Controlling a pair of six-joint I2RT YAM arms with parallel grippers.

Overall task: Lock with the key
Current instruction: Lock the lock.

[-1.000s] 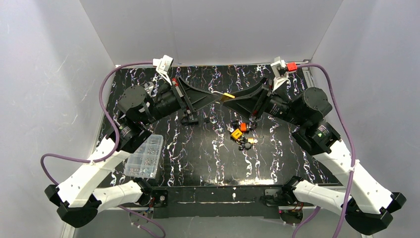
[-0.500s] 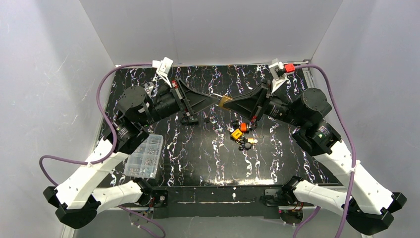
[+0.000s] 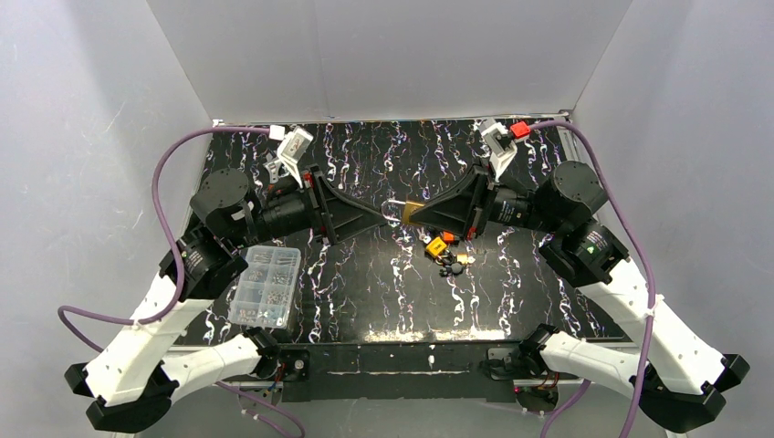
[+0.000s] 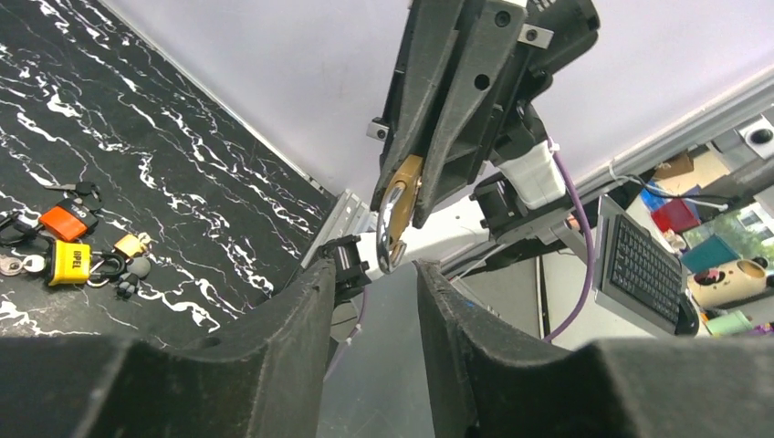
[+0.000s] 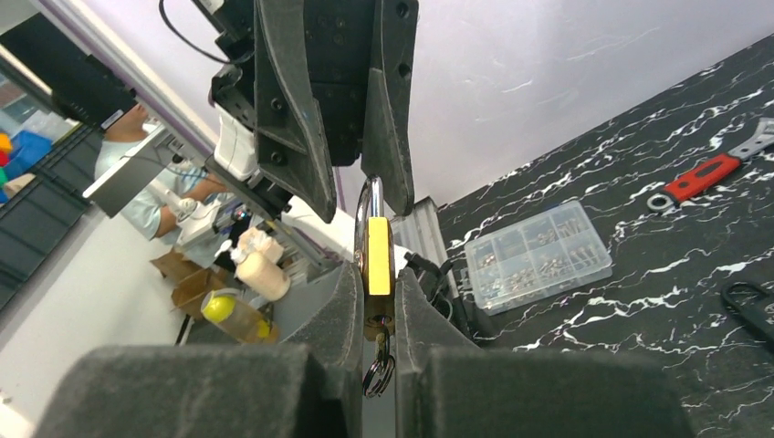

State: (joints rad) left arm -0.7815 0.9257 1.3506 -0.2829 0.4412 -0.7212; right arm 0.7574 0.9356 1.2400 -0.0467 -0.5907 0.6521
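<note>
Item: brass padlock (image 3: pixel 413 211), held above the black marbled table (image 3: pixel 365 292), just toward 12 o'clock from its centre. Right gripper (image 3: pixel 418 212) at the padlock's 3 o'clock, jaws closed tight on the brass body; in the right wrist view the silver shackle stands up out of the fingers and a key ring (image 5: pixel 380 372) hangs beneath. Left gripper (image 3: pixel 390 217) at the padlock's 9 o'clock, fingers parted and holding nothing. The shackle end lies in line with the gap, and contact cannot be told. On the table: a heap of spare padlocks and keys (image 3: pixel 445 251) – one orange, one yellow – at 5 o'clock from the held lock, and a clear compartment box (image 3: pixel 266 286) at the table's 8 o'clock.
</note>
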